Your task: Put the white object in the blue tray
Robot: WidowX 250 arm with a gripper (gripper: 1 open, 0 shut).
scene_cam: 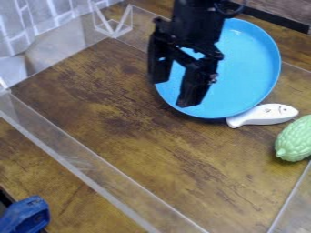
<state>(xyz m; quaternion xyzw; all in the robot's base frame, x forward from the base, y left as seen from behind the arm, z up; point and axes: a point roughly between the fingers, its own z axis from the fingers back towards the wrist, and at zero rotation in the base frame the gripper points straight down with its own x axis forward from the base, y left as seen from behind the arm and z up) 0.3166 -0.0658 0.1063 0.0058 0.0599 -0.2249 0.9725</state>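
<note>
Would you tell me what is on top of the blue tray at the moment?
Nothing can be seen resting on the blue tray; the white object lies at its edge. The gripper hides part of the left side.

The single camera looks down at a slant from above the brown tabletop (122, 118), near enough that the blue tray (249, 59) fills much of the frame's upper right and a clear wall crosses the left side.

Black tool (174, 94) open, fingers downward.
</note>
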